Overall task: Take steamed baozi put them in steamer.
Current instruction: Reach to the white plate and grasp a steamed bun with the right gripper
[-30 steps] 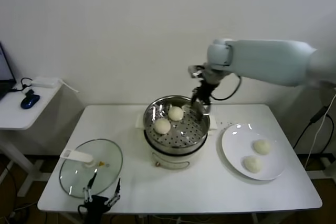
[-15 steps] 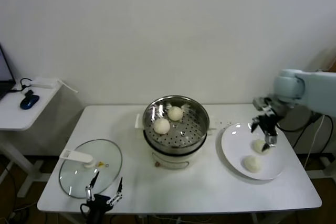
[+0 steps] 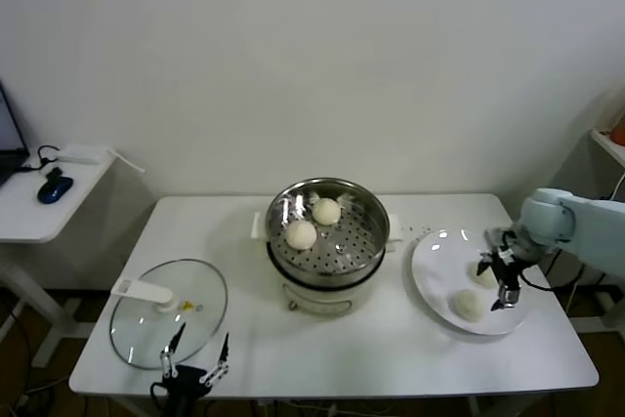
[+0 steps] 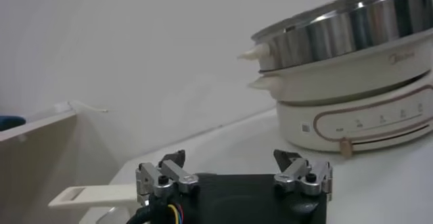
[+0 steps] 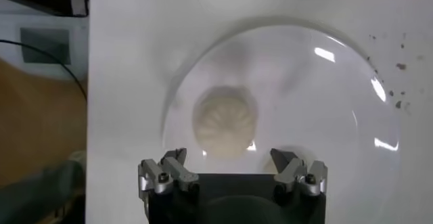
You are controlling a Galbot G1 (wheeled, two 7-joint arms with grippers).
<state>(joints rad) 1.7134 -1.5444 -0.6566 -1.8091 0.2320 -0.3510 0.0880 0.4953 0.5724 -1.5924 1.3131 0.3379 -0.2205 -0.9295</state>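
The steamer (image 3: 327,246) stands mid-table with two baozi (image 3: 301,234) (image 3: 326,211) on its perforated tray. Two more baozi lie on the white plate (image 3: 435,263) at the right: one in plain sight (image 3: 469,306), one partly hidden behind my right gripper (image 3: 495,280). That gripper is open and empty, low over the plate. In the right wrist view its jaws (image 5: 230,159) stand spread, with a baozi (image 5: 225,124) on the plate (image 5: 325,103) just ahead of them. My left gripper (image 3: 190,363) is open and parked at the front edge; it also shows in the left wrist view (image 4: 233,159), facing the back wall, with the steamer (image 4: 352,29) off to the right.
A round glass lid (image 3: 168,312) with a white handle (image 3: 143,290) lies front left on the table, just beyond the left gripper. A side desk (image 3: 49,204) with a mouse stands at the far left. The plate sits close to the table's right edge.
My right gripper has left the steamer, swung right and come down low over the plate's baozi. The left arm and the baozi in the steamer have not moved.
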